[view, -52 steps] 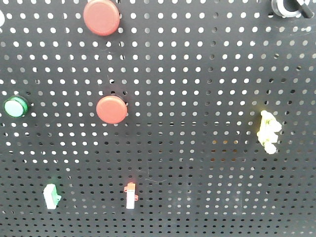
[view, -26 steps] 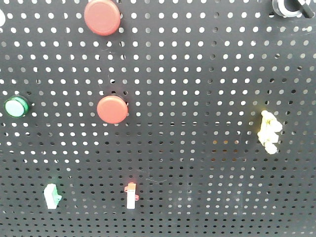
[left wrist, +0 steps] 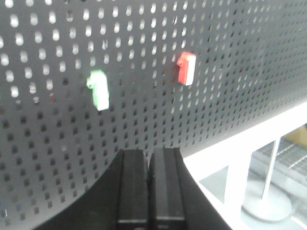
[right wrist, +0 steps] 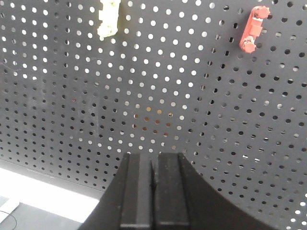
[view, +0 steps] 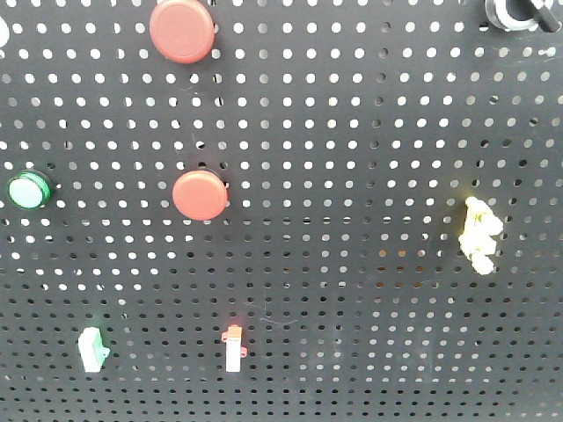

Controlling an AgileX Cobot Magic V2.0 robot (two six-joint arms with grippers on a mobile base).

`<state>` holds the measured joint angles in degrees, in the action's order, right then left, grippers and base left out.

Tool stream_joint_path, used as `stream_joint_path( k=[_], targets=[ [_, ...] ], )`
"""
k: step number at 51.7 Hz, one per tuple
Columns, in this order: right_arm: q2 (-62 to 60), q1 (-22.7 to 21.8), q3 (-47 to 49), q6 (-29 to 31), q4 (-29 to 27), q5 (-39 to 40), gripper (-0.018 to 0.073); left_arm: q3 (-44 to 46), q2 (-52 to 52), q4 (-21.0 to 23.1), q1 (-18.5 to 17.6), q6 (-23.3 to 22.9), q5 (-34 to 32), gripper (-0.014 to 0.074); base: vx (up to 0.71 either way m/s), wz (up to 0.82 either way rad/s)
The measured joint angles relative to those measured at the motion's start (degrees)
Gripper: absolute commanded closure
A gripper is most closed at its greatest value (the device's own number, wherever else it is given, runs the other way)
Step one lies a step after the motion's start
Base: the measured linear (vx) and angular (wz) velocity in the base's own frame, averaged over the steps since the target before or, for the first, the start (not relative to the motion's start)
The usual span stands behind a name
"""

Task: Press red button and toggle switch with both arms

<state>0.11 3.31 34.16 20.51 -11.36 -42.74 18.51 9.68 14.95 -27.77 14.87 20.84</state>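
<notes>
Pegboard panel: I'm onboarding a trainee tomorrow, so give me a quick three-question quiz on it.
1. True or false: the front view shows two red round buttons on the pegboard.
2. The green round button sits at which edge of the front view? A) left B) right C) bottom
3. Fill in: the left gripper faces a green switch and a ___ switch.

Key: 1 true; 2 A; 3 red.
</notes>
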Motion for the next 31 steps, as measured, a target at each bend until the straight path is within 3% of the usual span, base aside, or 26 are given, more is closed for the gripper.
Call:
stream_joint_path(
  k=[6, 18, 23, 31],
  targets=[
    [0.0, 0.0, 0.0, 0.0, 0.0, 0.2, 0.0562, -3.27, -1.31, -2.59, 3.57, 0.85, -0.96, 0.0595, 0.0, 0.0],
    [0.0, 0.0, 0.0, 0.0, 0.0, 0.21, 0.0562, -15.61, -5.87, -5.51, 17.73, 1.0, -9.14, 0.0595, 0.0, 0.0],
    [0.0, 0.0, 0.0, -0.02, 0.0, 0.25, 0.0562, -19.62, -9.15, -6.39, 19.91, -0.19, -11.92, 0.0595, 0.0, 0.0],
    [0.0, 0.0, 0.0, -0.02, -0.02, 0.25, 0.0562, -20.1, -10.33, -9.96, 20.1, -4.84, -13.85, 0.0595, 0.0, 0.0]
  ],
)
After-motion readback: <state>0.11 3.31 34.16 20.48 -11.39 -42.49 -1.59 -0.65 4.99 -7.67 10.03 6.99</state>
